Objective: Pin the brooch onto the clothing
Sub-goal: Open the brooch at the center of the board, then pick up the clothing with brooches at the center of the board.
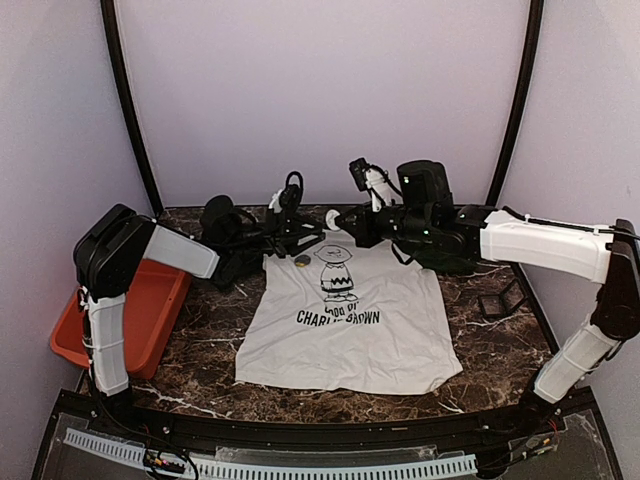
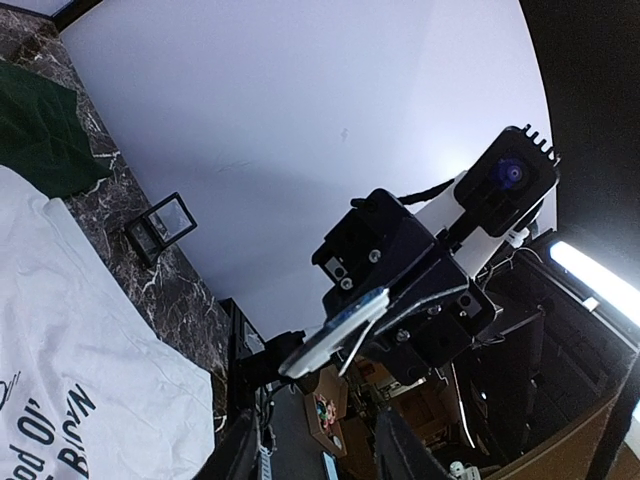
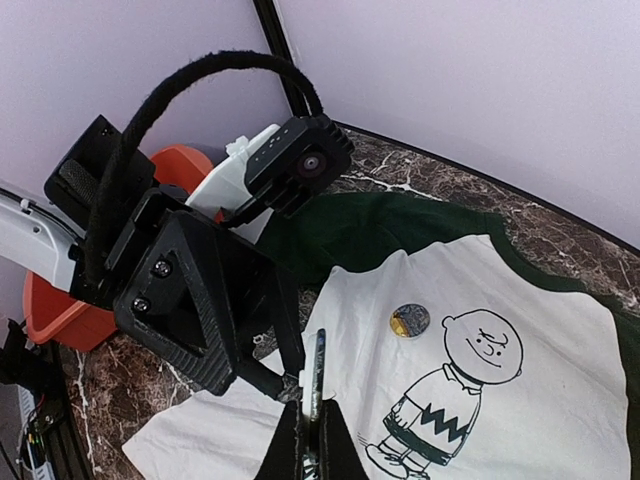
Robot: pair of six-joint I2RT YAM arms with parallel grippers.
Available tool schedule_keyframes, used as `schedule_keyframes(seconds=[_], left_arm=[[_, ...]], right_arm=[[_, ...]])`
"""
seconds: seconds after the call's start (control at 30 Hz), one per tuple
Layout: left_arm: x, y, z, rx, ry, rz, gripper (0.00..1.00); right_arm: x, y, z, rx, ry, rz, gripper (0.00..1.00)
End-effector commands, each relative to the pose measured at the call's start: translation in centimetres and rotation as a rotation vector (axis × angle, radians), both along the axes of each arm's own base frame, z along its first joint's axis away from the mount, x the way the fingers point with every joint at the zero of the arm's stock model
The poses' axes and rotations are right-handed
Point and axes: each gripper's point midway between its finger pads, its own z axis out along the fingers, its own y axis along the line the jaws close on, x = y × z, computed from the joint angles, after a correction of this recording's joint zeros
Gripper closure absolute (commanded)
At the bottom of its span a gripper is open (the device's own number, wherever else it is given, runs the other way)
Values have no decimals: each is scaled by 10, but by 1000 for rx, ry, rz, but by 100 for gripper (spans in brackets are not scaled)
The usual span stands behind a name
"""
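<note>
The clothing (image 1: 345,330) lies flat on the marble table, print side up, its dark green sleeves at the back (image 3: 380,225) (image 2: 40,130). My right gripper (image 3: 318,425) (image 1: 342,217) hovers over the middle of the shirt's top edge and is shut on the brooch (image 3: 318,370), a thin disc seen edge-on. From the left wrist the brooch (image 2: 330,340) is pale, and a thin pin stands off it. My left gripper (image 2: 318,458) (image 1: 305,233) faces it with jaws apart and nothing between them; one fingertip (image 3: 290,385) is right beside the brooch.
A round gold-and-blue badge (image 3: 408,320) (image 1: 302,260) lies on the shirt beside the cartoon head. An orange tray (image 1: 150,310) sits at the table's left edge. A small black stand (image 1: 500,300) (image 2: 160,225) is at the right. Curved walls close the back.
</note>
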Motion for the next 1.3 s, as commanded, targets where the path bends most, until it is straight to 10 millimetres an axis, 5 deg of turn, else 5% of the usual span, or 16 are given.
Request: schedule_keyframes(seconds=[0.0,0.13,0.2,0.23,0.3,0.33,0.37,0.4,0.47,0.7,0.87,1.07,1.1,1.13,1.17,1.27], left_arm=[[-22,20,64,-154,-282,12,57],[-12,24,56,-110,-263,45,52],[-1,29,41,-41,-247,91,40],[3,34,40,-13,-326,130,16],[21,39,25,138,-390,222,3],[34,48,-2,323,-298,307,2],[42,48,1,420,-478,349,2],[55,70,-29,661,-442,452,1],[72,97,-36,914,-579,567,1],[101,125,-13,880,-745,832,1],[122,55,-40,1012,-1085,509,1],[124,-12,-33,739,-1122,376,1],[121,-22,-54,726,-1086,305,1],[122,-33,-44,700,-1096,288,1],[118,-42,-66,695,-1065,223,1],[107,-72,-79,679,-1088,139,1]], right_arm=[[-2,-2,3,5,-15,-2,100],[0,-4,7,8,-20,-11,100],[2,-9,6,-12,-5,-31,100],[3,-13,3,-26,10,-46,100],[6,-22,1,-55,25,-86,100],[9,-28,-1,-76,29,-115,100],[12,-36,-4,-101,37,-150,100],[18,-48,-7,-128,35,-222,100],[24,-69,-11,-165,18,-322,100],[49,-129,-41,-119,234,-454,100],[59,-166,-89,-247,473,-627,100],[58,-162,-105,-282,638,-590,100],[58,-163,-107,-269,666,-583,100],[56,-163,-109,-252,699,-572,100],[55,-164,-110,-234,724,-563,100],[54,-174,-112,-194,773,-560,100]])
